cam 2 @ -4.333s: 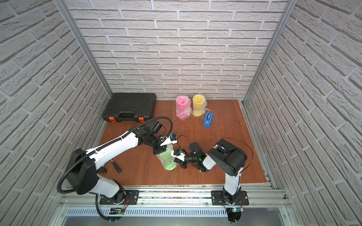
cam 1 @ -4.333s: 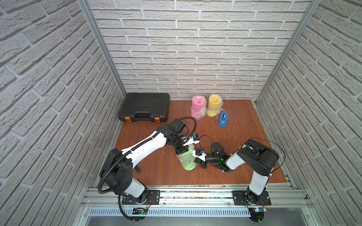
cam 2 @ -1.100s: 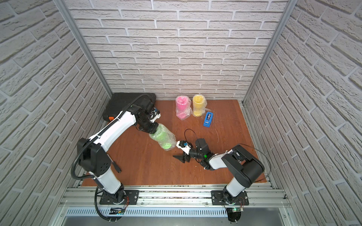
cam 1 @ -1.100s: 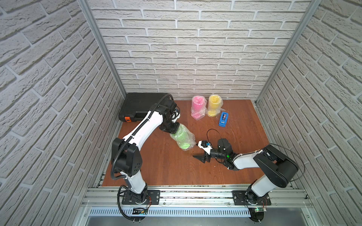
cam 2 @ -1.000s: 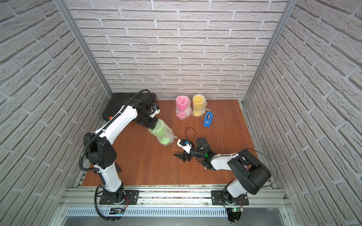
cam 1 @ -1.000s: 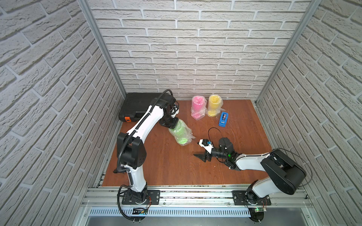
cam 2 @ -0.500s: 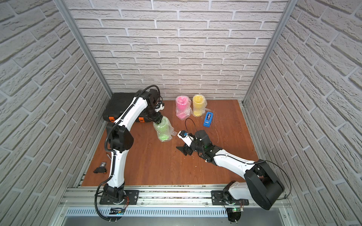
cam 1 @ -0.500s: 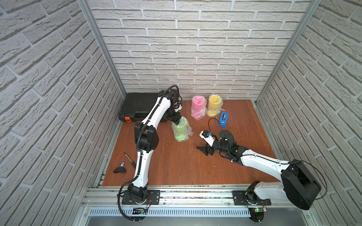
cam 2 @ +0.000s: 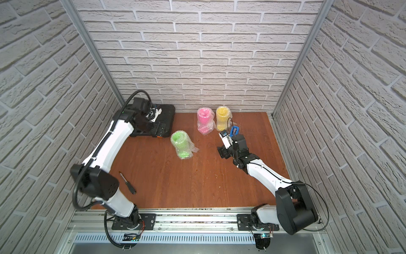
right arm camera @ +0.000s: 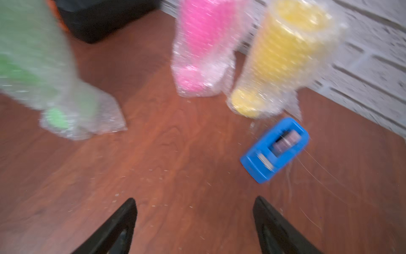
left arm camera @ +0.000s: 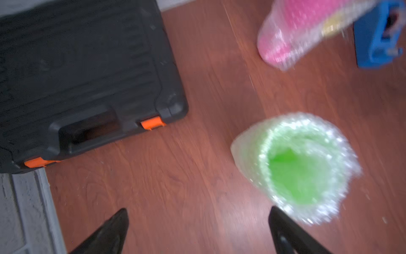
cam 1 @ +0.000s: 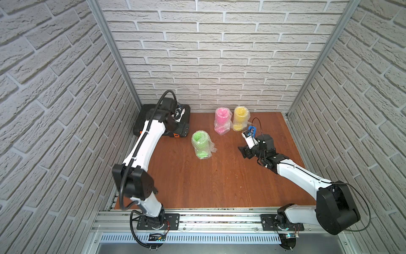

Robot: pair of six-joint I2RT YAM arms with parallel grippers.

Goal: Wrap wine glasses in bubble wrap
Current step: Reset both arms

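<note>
The left gripper (left arm camera: 197, 210) and right gripper (right arm camera: 194, 200) both stand spread, holding nothing; the green goblet (cam 1: 200, 144), wrapped in bubble wrap (cam 1: 212, 149), stands near the middle of the table, forward and right of the black case (cam 1: 182, 129)

All three wine glasses stand upright on the counter (cam 1: 219, 176), each rolled in its own sleeve of clear bubble wrap (cam 1: 212, 149) with the top left open (you can see colour down inside). The hot pink goblet (cam 1: 222, 119) and yellow goblet (cam 1: 240, 117) stand side by side at the back wall. The lime green goblet (cam 1: 201, 144) stands alone, apart from them and further forward.
</note>
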